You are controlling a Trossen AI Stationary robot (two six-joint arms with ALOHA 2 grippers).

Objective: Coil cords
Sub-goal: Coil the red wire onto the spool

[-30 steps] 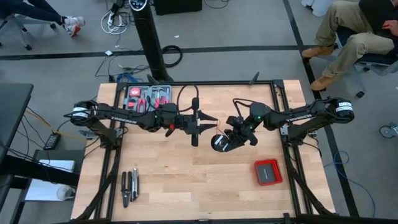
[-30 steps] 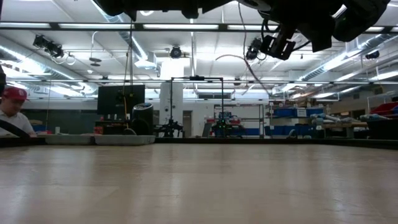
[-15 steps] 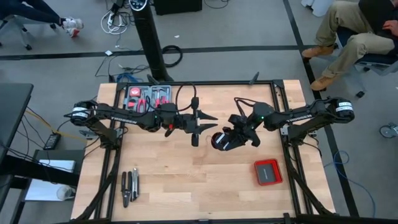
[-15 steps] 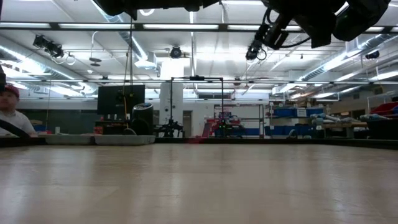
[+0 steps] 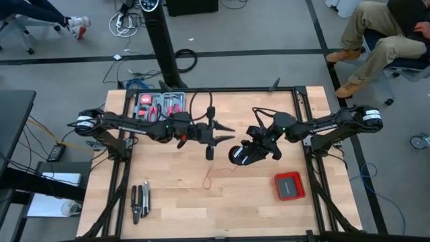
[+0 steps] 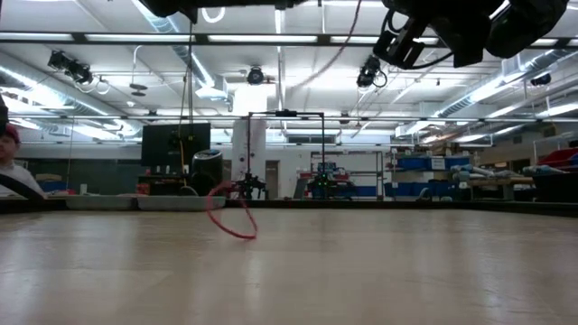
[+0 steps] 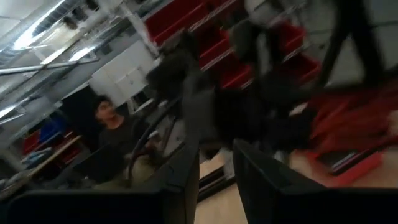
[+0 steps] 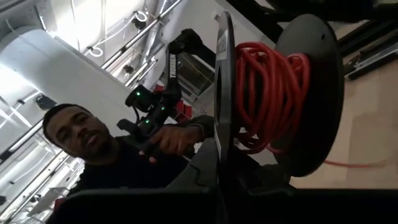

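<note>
- A workshop with a grey floor surrounds a pale wooden worktop [image 5: 181, 202] in a black frame; strip lights and shelving show in the level view across it.
- At the near left of the worktop lie dark pliers [image 5: 140, 202]. At the far left edge sits a tray of red-handled tools [image 5: 160, 105].
- The left arm reaches from the left toward the middle, raised above the worktop. Its left tool [image 5: 213, 138] has its two fingers parted with nothing between them.
- Just left of centre, a loose tail of the red wire [image 5: 213, 176] lies in a thin loop on the wood; in the level view it stands up as a small red hoop [image 6: 230, 217].
- The right arm reaches in from the right. Its right tool [image 5: 250, 150] is closed on a black spool [image 8: 311, 87], held above the worktop, with the rest of the red wire wound around its core.
- A flat red box [image 5: 289, 185] lies near the right edge.
- A seated person's legs [image 5: 366, 37] show beyond the far right corner.
</note>
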